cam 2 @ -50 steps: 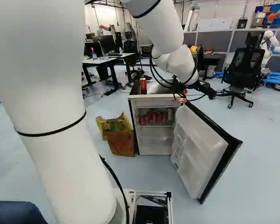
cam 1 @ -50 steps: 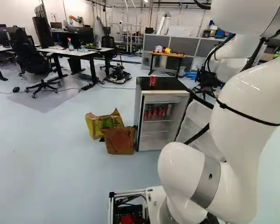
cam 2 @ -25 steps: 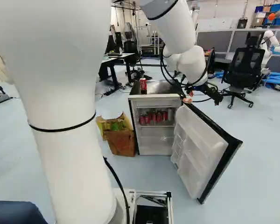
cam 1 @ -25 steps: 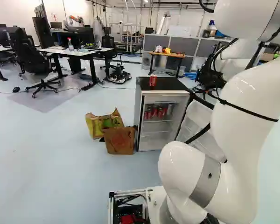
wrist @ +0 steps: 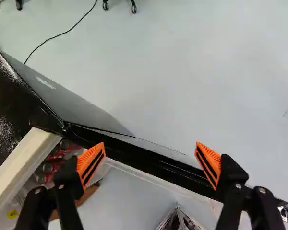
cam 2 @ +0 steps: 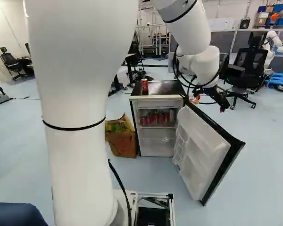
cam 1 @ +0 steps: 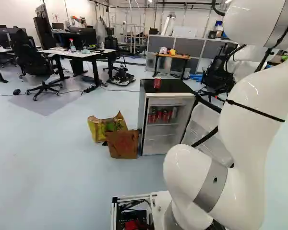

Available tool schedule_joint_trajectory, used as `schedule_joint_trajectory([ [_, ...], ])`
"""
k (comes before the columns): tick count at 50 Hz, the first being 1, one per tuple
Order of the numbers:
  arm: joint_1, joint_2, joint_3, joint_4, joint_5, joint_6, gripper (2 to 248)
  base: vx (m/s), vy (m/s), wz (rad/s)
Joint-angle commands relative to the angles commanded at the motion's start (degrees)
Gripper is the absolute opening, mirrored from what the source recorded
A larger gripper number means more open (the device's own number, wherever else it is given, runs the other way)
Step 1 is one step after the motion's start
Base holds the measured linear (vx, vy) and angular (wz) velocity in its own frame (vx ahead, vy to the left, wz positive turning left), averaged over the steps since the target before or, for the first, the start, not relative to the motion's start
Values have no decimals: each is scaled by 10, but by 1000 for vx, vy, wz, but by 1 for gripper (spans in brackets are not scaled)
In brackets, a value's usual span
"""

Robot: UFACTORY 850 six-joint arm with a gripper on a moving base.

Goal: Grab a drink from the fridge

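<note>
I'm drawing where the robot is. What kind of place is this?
Probably a robot lab: a big white arm stands up front, another robot is farther back, and there's a desk and an office chair.

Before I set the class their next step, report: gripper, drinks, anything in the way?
Gripper open, empty. Drink cans inside the fridge, another can on top. Open door beneath the gripper, possibly in the way.

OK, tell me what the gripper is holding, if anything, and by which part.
Nothing is held: the gripper is open, its orange pads wide apart, and the open fridge door shows beyond them, not pinched between.
</note>
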Motion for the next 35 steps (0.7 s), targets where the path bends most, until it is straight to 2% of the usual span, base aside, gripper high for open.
schedule_joint_trajectory([
  [35, -39, -64, -81, 72, -107, 0, 247, 0, 0, 0],
])
